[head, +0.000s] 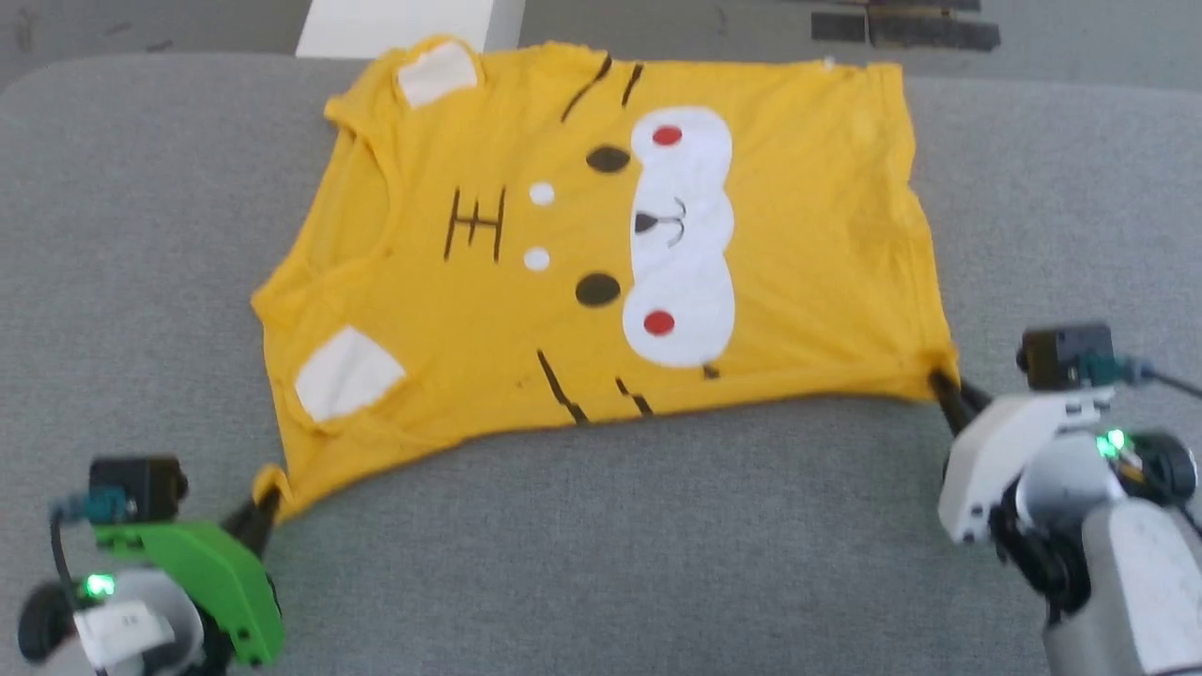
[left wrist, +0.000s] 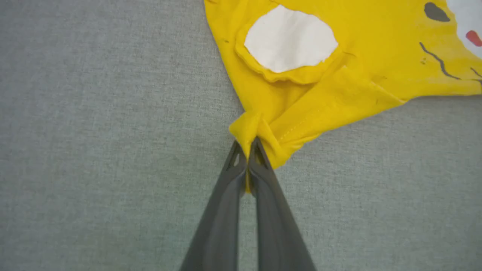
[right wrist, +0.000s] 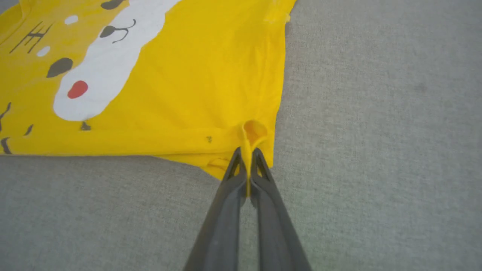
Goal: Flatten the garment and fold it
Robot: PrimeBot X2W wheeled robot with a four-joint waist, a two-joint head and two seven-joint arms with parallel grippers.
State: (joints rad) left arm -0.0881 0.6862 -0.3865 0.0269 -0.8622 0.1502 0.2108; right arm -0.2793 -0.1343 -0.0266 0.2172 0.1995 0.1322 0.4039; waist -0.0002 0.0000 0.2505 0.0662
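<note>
soft matt cloth on a rough grey weave

the garment is thin yellow knit cloth, matt and lightly creased, with a stitched hem; its white patches and black stripes look like flat printed ink, smooth and without shine. the table cover is grey fabric with a fine, rough weave, matt all over. the left gripper and the right gripper have dark grey fingers, smooth and plastic-looking with a dull sheen. the left wrist shell is smooth green plastic; the right wrist shell is smooth white plastic.
</note>
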